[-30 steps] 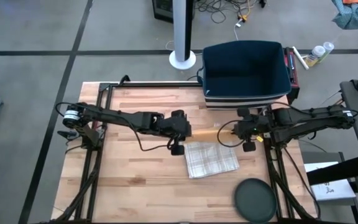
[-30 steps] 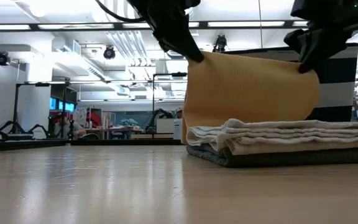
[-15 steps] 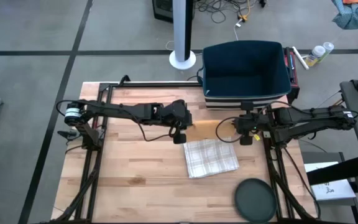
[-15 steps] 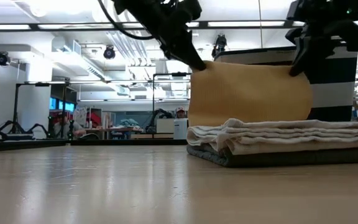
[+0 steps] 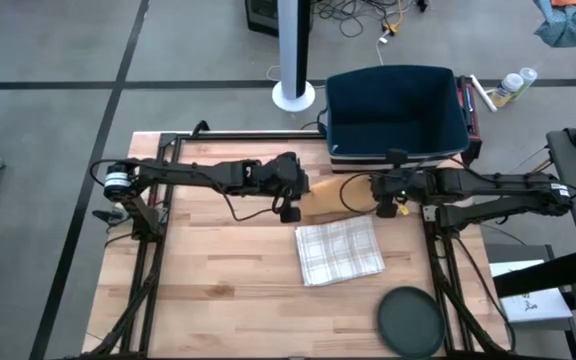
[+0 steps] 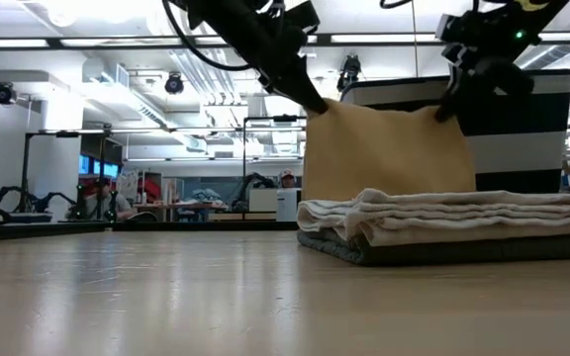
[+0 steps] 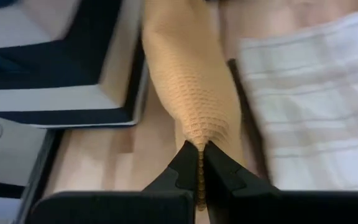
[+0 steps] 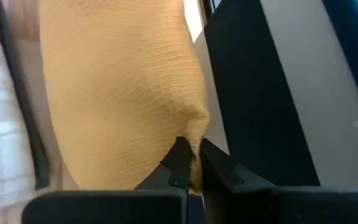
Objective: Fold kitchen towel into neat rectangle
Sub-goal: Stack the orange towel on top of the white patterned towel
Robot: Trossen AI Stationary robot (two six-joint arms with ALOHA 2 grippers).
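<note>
Blue bin just behind, folded checked towels in front; yellow towel stretched between left jaws and right jaws, both pinching its corners.

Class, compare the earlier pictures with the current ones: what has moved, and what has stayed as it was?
Both grippers, left and right, carried the hanging yellow towel away from the folded stack toward the blue bin. Both stayed shut on its top corners. The folded checked towel and dark round disc did not move.

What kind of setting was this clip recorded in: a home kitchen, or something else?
Probably a robotics lab or workshop, not a kitchen: a light wooden butcher-block table stands on a grey concrete floor, and the low view shows strip ceiling lights and tripod stands behind.
</note>
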